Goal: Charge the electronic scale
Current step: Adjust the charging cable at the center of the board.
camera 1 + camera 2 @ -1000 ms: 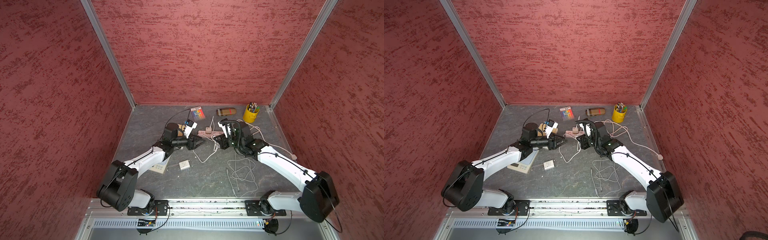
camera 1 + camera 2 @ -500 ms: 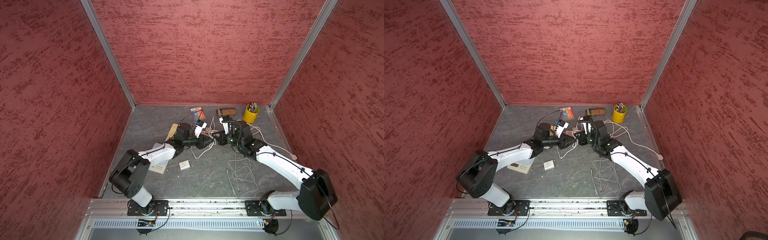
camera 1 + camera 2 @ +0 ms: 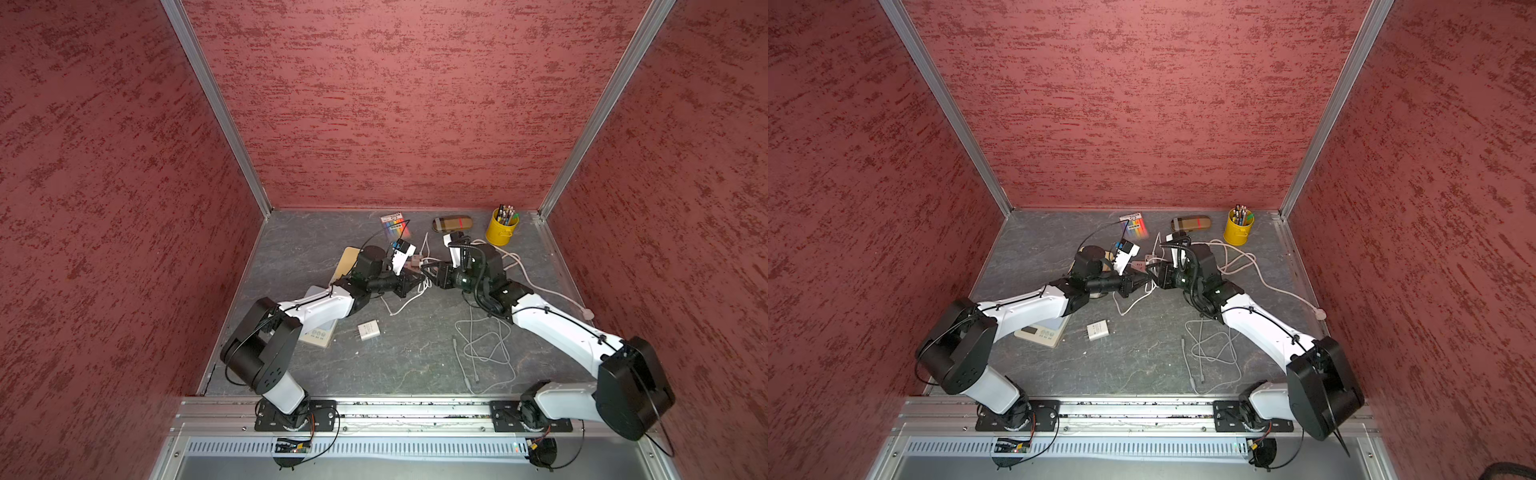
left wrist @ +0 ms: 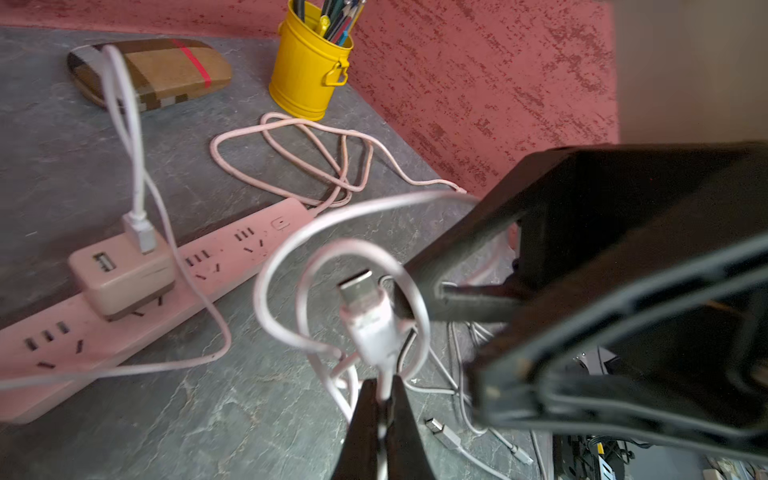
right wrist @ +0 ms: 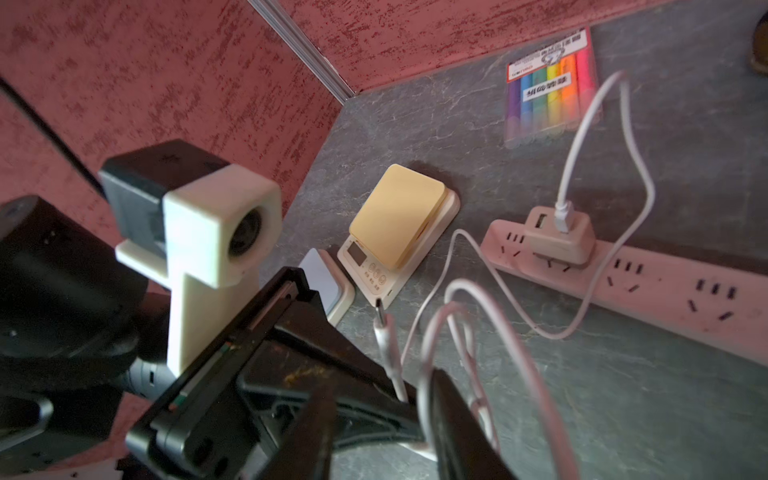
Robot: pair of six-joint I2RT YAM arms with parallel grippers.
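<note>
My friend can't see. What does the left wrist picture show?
The left pincer pinches a white cable close to its silver plug. Beyond it lie a pink power strip with a charger block plugged in, and a yellow pencil cup.

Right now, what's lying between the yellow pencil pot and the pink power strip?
A loose coil of pink cord lies there, joined to the power strip and close by the pencil pot; the left wrist view shows it clearly.

My white-and-black left arm (image 3: 316,305) and right arm (image 3: 552,328) both reach inward, tips nearly meeting; left gripper (image 4: 384,388) pinched tight, right gripper (image 5: 384,399) with jaws parted.
</note>
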